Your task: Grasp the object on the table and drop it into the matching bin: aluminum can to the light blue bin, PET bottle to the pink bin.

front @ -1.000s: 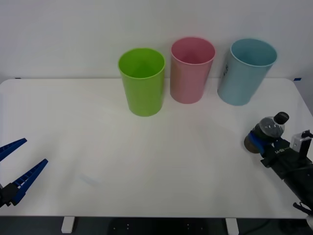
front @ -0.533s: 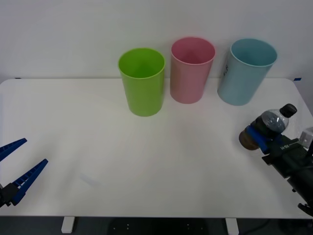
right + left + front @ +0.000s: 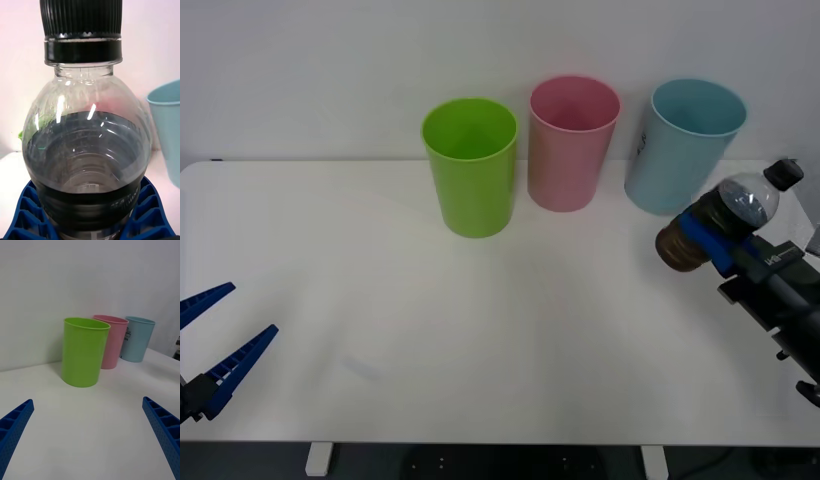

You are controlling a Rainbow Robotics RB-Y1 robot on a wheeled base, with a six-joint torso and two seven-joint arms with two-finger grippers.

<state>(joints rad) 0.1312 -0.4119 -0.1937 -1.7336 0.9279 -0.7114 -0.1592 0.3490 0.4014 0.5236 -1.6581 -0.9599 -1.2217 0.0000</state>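
my right claw (image 3: 715, 240) clamped the pet bottle (image 3: 725, 222), tilted above the tabletop (image 3: 510, 300) just beside the light blue bin (image 3: 683, 145). my left claw (image 3: 205, 345) rested spread wide at the near left edge.

Blue ribbed fingers (image 3: 161, 429), black arm (image 3: 790, 300)

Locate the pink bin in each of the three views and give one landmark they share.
Front view: pink bin stands at the table's far edge, between the lime green bin and the light blue bin.
Right wrist view: a pink blur behind the PET bottle.
Left wrist view: middle of the three.
Shared landmark: the light blue bin.
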